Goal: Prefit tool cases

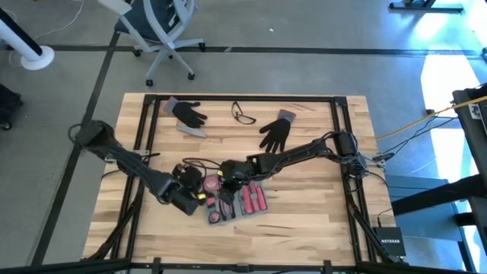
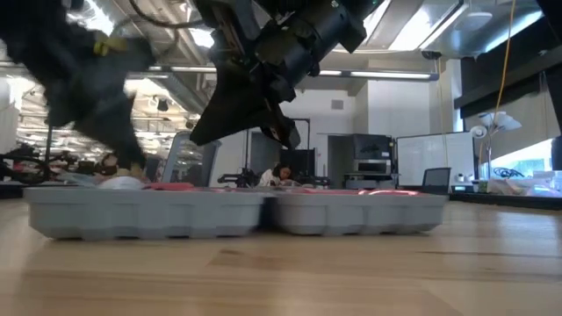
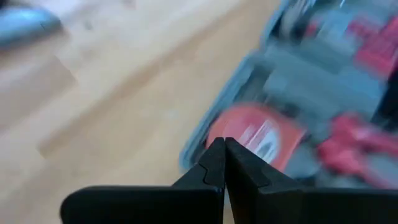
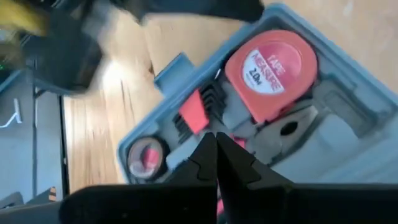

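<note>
Below the middle of the frame the open tool case (image 1: 237, 202) lies on the table (image 1: 319, 221), long axis slanting, both grippers, left (image 1: 199, 199) and right (image 1: 222, 183), hovering at its left end, fingers together, empty.

**Open tool case lying flat on the bench**

The tool case (image 1: 237, 202) is a flat blue-grey plastic case with rounded corners. It lies opened out on the wooden bench (image 1: 304, 221), near the middle and towards the front edge, turned at a slant to the bench's sides. From bench height its two halves (image 2: 237, 213) sit side by side, flat on the wood and meeting at a seam. The moulded recesses inside are filled: a red round tape measure (image 4: 271, 68), grey pliers (image 4: 280, 134), red-handled tools (image 1: 255, 200) in a row, and a small round red-and-grey item (image 4: 145, 158) at one corner.
</note>
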You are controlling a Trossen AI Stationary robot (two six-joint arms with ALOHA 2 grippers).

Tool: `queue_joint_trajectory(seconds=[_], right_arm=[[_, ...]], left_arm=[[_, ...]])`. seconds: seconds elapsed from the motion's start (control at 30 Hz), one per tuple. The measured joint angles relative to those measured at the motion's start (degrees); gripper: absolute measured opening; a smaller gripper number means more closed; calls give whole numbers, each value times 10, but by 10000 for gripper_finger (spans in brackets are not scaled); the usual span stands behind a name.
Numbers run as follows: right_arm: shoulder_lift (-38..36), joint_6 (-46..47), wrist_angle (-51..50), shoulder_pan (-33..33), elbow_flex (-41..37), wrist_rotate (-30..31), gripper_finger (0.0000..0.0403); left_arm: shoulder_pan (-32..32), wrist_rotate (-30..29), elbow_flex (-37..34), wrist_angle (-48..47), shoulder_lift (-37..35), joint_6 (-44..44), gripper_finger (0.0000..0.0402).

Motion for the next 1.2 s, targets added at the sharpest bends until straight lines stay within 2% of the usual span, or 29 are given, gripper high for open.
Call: queue_joint_trajectory(seconds=[0.13,0.23,0.3,0.47,0.67,1.0,1.2], right_arm=[[-2,-24,23,1,0,-11,0],[1,-24,27,2,0,-18,0],[3,-24,27,5,0,-15,0],[21,-3,57,6,0,18,0],[58,42,87,-1,-1,18,0],[76,44,112,-6,3,22,0],[100,81,166,-5,3,20,0]], left_arm=[[-11,-9,-2,-111,-67,-8,0],[-31,-15,-2,-149,-98,-58,0],[-51,-15,-14,-137,-95,-100,0],[-96,20,-46,-43,-24,-227,0],[-115,64,-37,67,76,-272,0],[-120,46,-8,78,137,-340,0],[-99,56,-7,86,140,-319,0]])
